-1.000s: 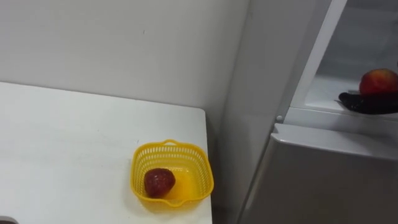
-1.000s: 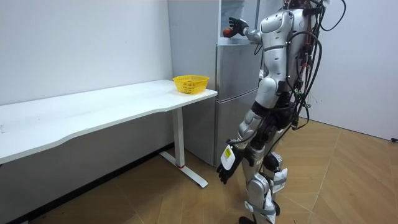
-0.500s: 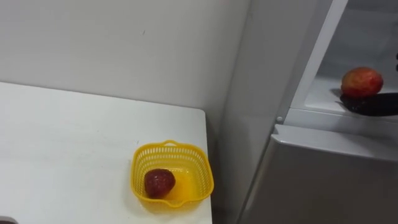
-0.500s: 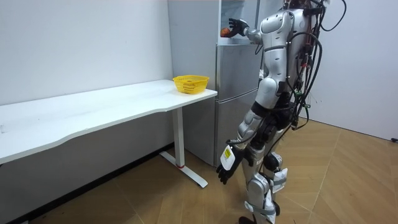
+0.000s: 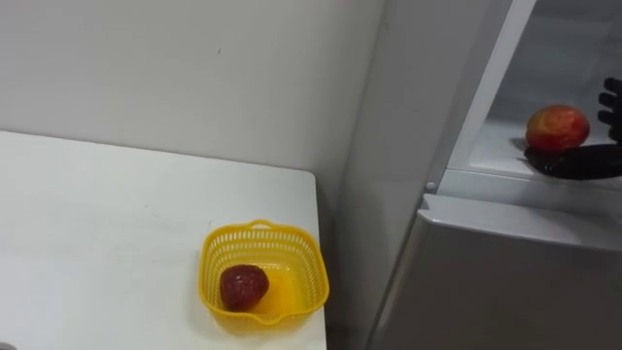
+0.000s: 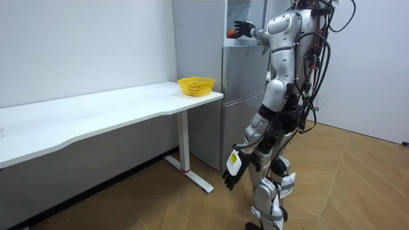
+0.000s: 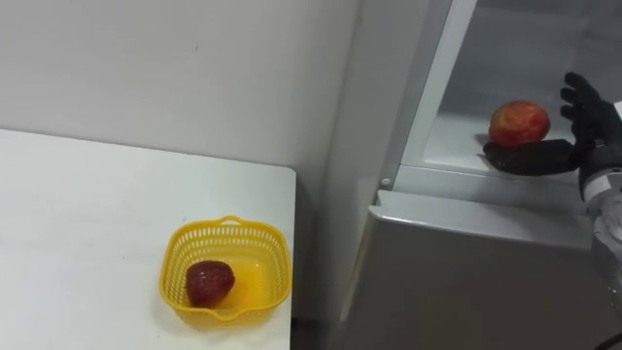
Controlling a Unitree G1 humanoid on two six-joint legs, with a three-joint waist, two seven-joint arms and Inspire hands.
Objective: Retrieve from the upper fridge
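One apple (image 7: 519, 122) is sitting on the upper shelf of the fridge (image 7: 466, 272), near the front edge. Right hand (image 7: 588, 126) is reaching into that compartment with its fingers spread open, thumb lying just in front of the apple, nothing gripped. Left hand (image 6: 230, 176) is hanging relaxed, low beside the fridge. Basket (image 5: 260, 230) with a red fruit (image 5: 243, 287) is sitting on the table (image 5: 97, 243) right next to the fridge.

The robot stands at the fridge (image 6: 243, 96), right robot hand (image 6: 242, 29) raised beside a fruit (image 6: 230, 32); basket (image 6: 195, 85) on the desk (image 6: 96, 118).
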